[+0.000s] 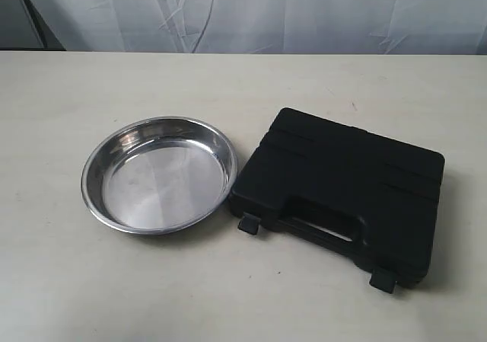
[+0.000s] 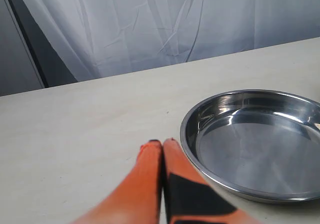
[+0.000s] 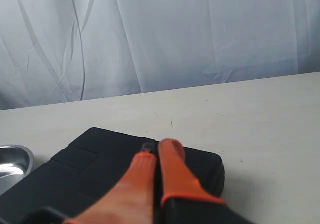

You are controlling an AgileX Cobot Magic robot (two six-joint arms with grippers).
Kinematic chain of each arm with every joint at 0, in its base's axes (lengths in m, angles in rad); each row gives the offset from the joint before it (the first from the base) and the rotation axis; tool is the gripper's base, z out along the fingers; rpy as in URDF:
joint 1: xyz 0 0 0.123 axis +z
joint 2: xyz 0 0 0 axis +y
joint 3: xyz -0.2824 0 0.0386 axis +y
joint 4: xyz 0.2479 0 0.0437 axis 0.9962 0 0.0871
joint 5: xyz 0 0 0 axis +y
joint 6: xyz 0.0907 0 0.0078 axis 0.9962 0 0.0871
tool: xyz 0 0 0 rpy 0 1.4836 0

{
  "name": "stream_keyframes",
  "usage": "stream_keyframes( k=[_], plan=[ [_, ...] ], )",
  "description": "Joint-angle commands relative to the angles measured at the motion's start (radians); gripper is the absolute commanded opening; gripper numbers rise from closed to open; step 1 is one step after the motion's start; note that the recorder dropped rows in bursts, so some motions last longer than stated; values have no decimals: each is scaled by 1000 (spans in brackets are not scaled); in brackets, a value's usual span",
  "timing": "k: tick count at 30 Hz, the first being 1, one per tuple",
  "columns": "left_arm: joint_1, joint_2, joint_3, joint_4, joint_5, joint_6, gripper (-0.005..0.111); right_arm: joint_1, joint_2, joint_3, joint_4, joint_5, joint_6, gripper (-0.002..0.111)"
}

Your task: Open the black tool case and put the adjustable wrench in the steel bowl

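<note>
The black tool case (image 1: 342, 190) lies closed on the table at the right, its handle cut-out and two latches (image 1: 248, 222) facing the front edge. The steel bowl (image 1: 160, 174) sits empty just left of it, nearly touching. The adjustable wrench is out of view. Neither gripper shows in the exterior view. In the left wrist view my left gripper (image 2: 161, 143) is shut with nothing in it, beside the bowl's rim (image 2: 187, 149). In the right wrist view my right gripper (image 3: 159, 149) is shut and empty, held over the case's lid (image 3: 95, 154).
The pale table (image 1: 68, 281) stretches bare around both things. A white curtain (image 1: 251, 11) hangs behind the table's far edge. A dark upright (image 2: 30, 44) stands at the back left.
</note>
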Motion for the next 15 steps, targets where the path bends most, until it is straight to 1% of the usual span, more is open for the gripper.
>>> stream_keyframes(
  k=[1, 15],
  plan=[
    [2, 4, 1, 0, 2, -4, 0, -4, -6, 3, 2, -6, 0, 0],
    [2, 4, 1, 0, 2, -4, 0, -4, -6, 3, 22, -12, 0, 0]
  ],
)
